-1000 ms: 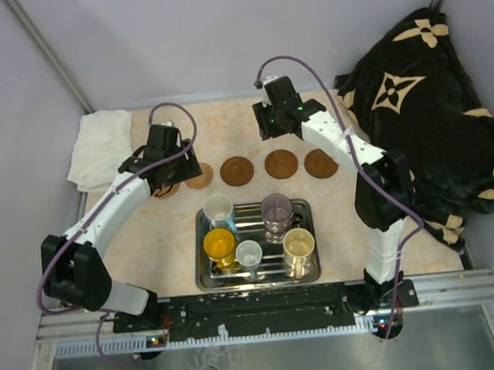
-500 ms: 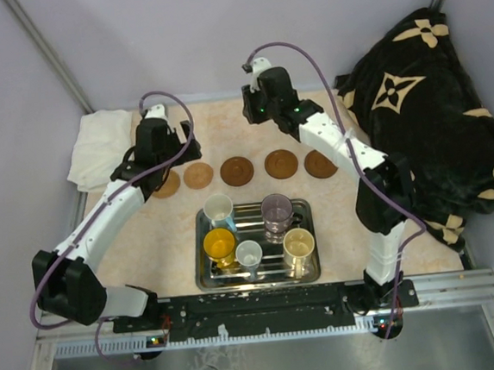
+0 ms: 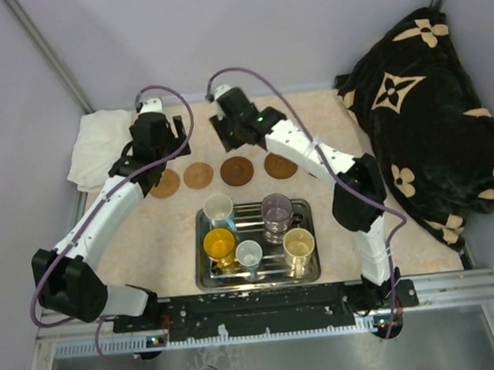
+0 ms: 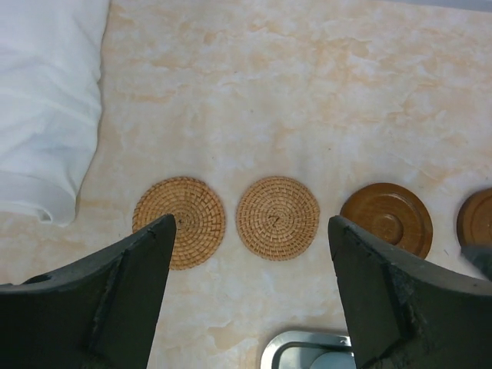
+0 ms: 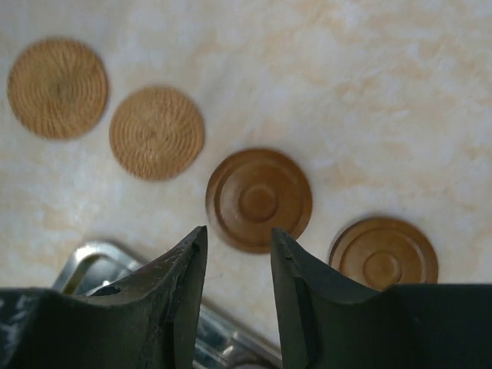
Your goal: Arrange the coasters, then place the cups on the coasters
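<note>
- L gripper (image 4: pixel 251 227): fingers wide apart, nothing btwn them. Hangs over the left end of the coaster row, toward the table's (image 3: pixel 169 235) far-left corner.
- R gripper (image 5: pixel 238 234): fingers w/ a narrow gap, nothing in it. Arm reaches across to the row's middle, over the far half of the table.
- Four coasters show, in a left-right row btwn the tray and the table's far edge, each apart from the next.
- First coaster (image 4: pixel 179 221), leftmost, and second coaster (image 4: pixel 277 217): round, flat, woven in a spiral, light tan, rough-looking.
- Third coaster (image 4: pixel 387 219) and fourth coaster (image 5: pixel 383 254): round, smooth darker-brown wood w/ raised concentric rings and a centre boss.
- R arm crosses the table just right of the fourth; what's under it is hidden.
- Tray (image 3: pixel 248 215): rectangular, shiny steel, rounded corners, at the middle of the table's near edge. All five cups are upright in it, none on a coaster.
- Light blue cup (image 3: pixel 218 209), white inside: tray's far-left corner.
- Purplish-grey cup (image 3: pixel 276 210): far side, right of centre.
- Yellow cup (image 3: pixel 219 244): left side.
- Small grey-white cup (image 3: pixel 249 254): near middle, just beside the yellow one.
- Cream cup (image 3: pixel 298 245): near-right.
- Table top: pale beige, marbled.
- White cloth (image 3: pixel 101 146), soft and folded: far-left corner.
- Black blanket (image 3: pixel 431 108) w/ beige flower motifs: heaped off the right edge.
</note>
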